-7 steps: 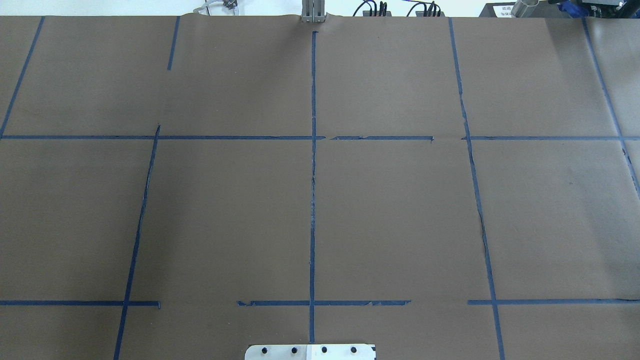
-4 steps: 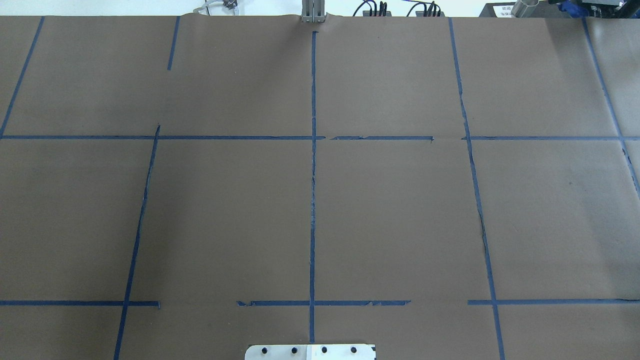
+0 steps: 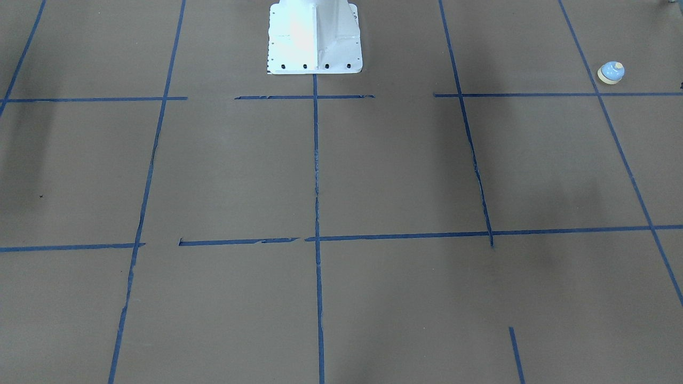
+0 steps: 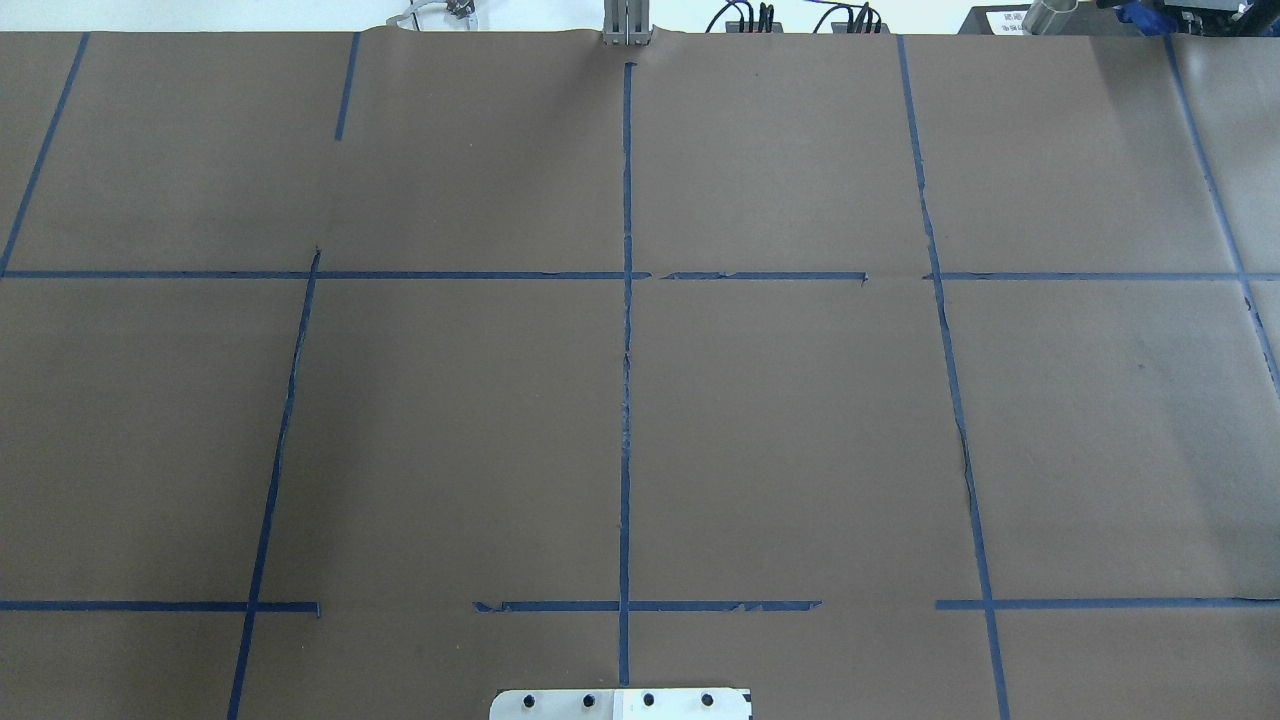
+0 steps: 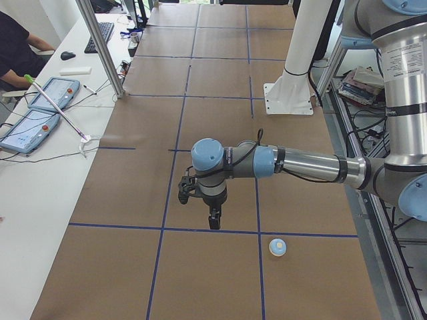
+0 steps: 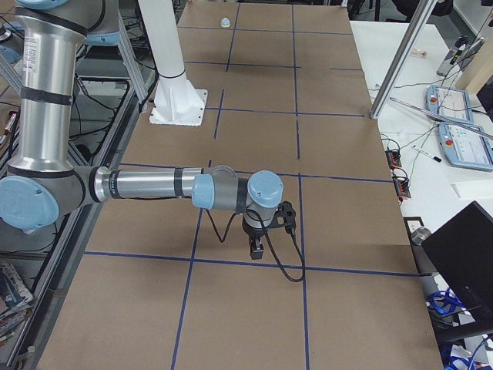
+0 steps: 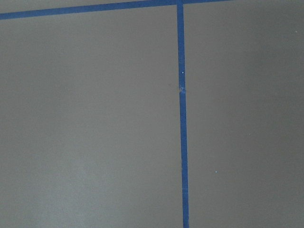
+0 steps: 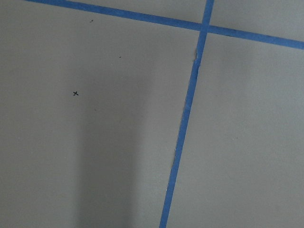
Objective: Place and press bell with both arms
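Observation:
The bell (image 3: 611,72), with a light-blue dome and cream button, stands on the brown table near a blue tape crossing on my left side. It also shows in the exterior left view (image 5: 277,247) and, far off, in the exterior right view (image 6: 225,21). My left gripper (image 5: 213,221) points down above the table, a short way from the bell and not touching it. My right gripper (image 6: 256,248) points down over the other end of the table. Both show only in the side views, so I cannot tell whether they are open or shut.
The white pedestal base (image 3: 315,37) stands at the table's robot-side edge. Blue tape lines (image 4: 626,350) divide the brown table cover. An aluminium post (image 5: 100,47), tablets (image 5: 30,127) and a seated operator (image 5: 17,47) are beside the far edge.

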